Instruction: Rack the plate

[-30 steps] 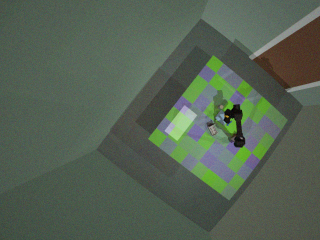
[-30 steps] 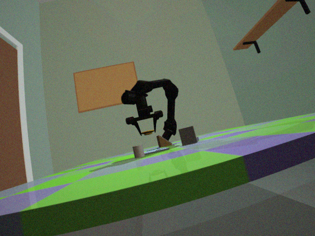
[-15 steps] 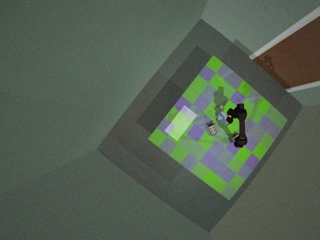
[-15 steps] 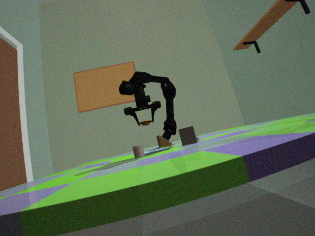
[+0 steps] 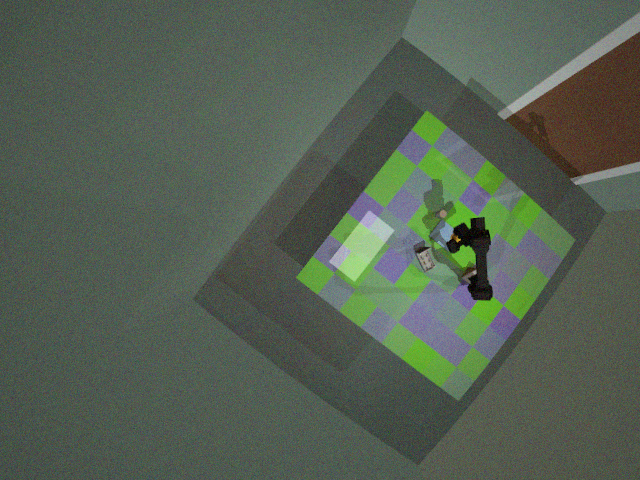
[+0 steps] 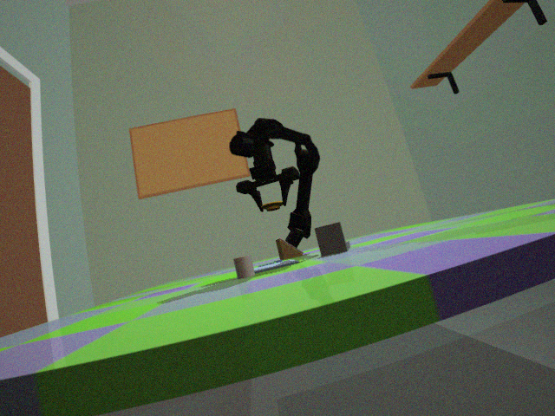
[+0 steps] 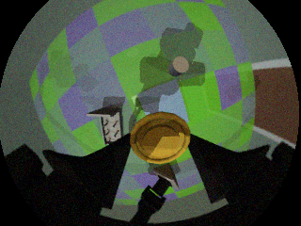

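The yellow-orange round plate point(image 5: 455, 238) point(image 6: 271, 206) point(image 7: 160, 137) is held level between the two fingers of my gripper point(image 5: 454, 239) point(image 6: 271, 206) point(image 7: 160, 137), well above the table. My gripper is shut on its opposite edges. The dish rack point(image 5: 425, 259) point(image 7: 111, 128) is a small pale base with dark rails and a dark raised end. It stands to the left of the plate in the wrist view. In the exterior view the rack point(image 6: 330, 239) shows as a dark grey upright panel at the right of the arm; its slots are hidden there.
A pinkish-grey cylinder point(image 5: 443, 213) point(image 6: 244, 267) point(image 7: 181, 65) stands upright on the table. A brown wedge point(image 5: 468, 274) point(image 6: 287, 250) point(image 7: 166, 176) sits near the arm's base. A pale blue flat patch point(image 5: 442, 232) point(image 7: 173, 106) lies between the cylinder and the rack.
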Robot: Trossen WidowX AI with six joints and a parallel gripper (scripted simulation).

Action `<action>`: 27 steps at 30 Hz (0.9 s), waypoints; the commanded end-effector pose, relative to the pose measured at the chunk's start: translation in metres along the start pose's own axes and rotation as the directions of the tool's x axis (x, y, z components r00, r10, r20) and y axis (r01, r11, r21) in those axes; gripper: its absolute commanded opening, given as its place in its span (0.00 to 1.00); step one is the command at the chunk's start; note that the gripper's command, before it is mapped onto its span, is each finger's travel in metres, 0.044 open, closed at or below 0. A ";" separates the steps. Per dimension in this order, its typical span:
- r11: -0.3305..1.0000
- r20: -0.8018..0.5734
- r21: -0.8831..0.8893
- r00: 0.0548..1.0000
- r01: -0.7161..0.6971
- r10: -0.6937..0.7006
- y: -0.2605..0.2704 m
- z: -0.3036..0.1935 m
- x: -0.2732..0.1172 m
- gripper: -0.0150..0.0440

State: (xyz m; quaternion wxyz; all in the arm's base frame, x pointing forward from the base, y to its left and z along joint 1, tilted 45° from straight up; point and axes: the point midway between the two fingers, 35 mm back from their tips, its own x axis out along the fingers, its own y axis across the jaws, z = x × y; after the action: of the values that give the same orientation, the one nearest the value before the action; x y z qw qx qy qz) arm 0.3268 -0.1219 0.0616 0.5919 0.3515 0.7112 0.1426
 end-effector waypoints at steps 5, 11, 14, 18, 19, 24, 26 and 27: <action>0.962 0.017 0.274 1.000 -0.006 0.002 0.034 -0.024 -0.006 0.25; 0.885 0.031 0.465 1.000 -0.014 -0.001 0.056 -0.044 -0.008 0.25; 0.833 0.037 0.552 0.999 -0.020 -0.001 0.067 -0.055 -0.009 0.25; 0.750 0.046 0.660 0.999 -0.030 -0.001 0.080 -0.069 -0.009 0.25; 0.727 0.048 0.685 0.999 -0.032 -0.001 0.083 -0.073 -0.009 0.25; 0.601 0.059 0.798 0.998 -0.047 0.000 0.097 -0.092 -0.007 0.25; 0.545 0.063 0.837 0.998 -0.053 0.000 0.102 -0.100 -0.006 0.25; 0.516 0.065 0.855 0.998 -0.056 0.001 0.105 -0.103 -0.006 0.25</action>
State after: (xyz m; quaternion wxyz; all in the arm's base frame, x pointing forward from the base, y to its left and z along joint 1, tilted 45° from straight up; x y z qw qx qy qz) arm 0.2735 -0.0391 0.1504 0.3925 0.5894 0.6794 -0.1925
